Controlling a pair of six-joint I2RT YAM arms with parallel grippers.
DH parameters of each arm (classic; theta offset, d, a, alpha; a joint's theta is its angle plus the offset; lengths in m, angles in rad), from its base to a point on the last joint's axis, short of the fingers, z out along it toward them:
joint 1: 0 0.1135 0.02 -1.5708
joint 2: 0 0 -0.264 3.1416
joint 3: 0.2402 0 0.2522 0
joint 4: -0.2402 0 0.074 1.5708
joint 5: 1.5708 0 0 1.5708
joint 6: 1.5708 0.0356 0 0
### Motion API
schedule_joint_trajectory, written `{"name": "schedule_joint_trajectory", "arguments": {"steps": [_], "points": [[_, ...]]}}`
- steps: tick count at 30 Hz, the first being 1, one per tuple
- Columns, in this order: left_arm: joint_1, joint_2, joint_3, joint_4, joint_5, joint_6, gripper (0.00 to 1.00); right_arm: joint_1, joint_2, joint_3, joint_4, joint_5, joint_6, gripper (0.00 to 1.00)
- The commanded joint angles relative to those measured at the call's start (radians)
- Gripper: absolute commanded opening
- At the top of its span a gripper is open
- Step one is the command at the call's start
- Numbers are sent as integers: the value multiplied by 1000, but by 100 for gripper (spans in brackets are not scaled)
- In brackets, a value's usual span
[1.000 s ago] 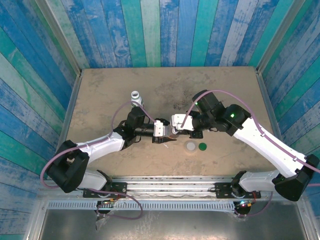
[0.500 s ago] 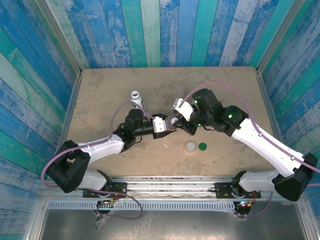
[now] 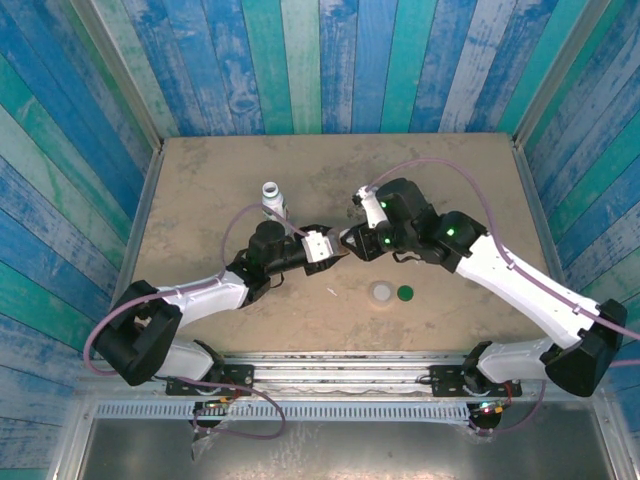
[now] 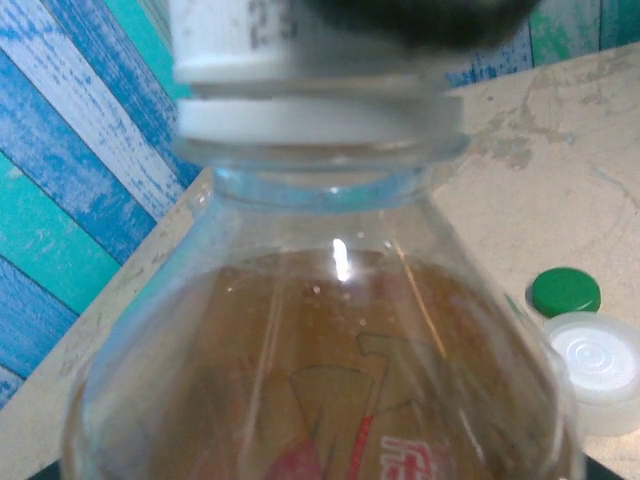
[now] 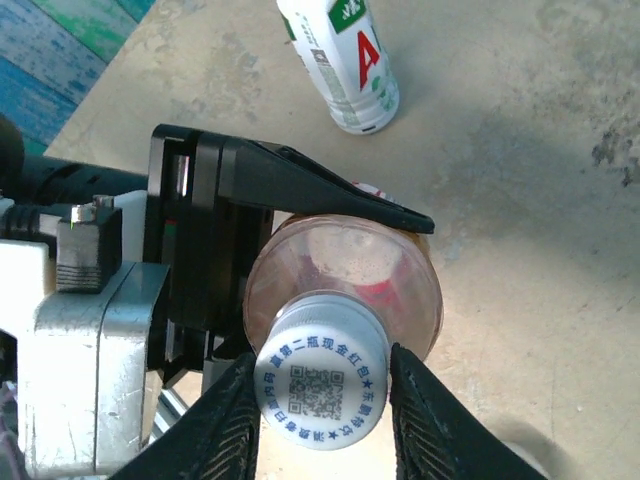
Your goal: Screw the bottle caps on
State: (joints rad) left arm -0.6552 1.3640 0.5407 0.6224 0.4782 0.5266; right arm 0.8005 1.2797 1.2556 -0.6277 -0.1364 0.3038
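Screwing step. Left gripper [image 3: 335,249] pinches the amber bottle [image 5: 340,280] near bench centre. Right gripper [image 5: 322,362] fingers flank its white cap [image 5: 322,385]; can't tell if gripping. Next probably: squeeze cap, twist.

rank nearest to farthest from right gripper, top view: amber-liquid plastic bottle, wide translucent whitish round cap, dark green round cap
1. amber-liquid bottle, at the right gripper
2. wide translucent whitish cap, toward the near side
3. dark green cap, right of it
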Motion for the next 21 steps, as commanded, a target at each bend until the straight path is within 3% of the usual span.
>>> {"name": "schedule_joint_trajectory", "arguments": {"steps": [1, 5, 10, 14, 18, 21], "points": [[7, 14, 20, 36, 101, -43, 58, -9, -118, -42, 73, -12, -239, 55], [21, 43, 46, 65, 304, -112, 58, -12, -250, -164, 236, -74, -431, 58], [26, 47, 57, 131, 527, -170, 59, -16, -360, -300, 406, -284, -632, 60], [25, 36, 58, 139, 573, -170, 59, -19, -348, -297, 387, -428, -740, 62], [26, 37, 60, 135, 593, -164, 59, -18, -309, -287, 388, -477, -768, 62], [26, 35, 61, 129, 600, -159, 59, -19, -278, -276, 381, -502, -775, 56]]}}
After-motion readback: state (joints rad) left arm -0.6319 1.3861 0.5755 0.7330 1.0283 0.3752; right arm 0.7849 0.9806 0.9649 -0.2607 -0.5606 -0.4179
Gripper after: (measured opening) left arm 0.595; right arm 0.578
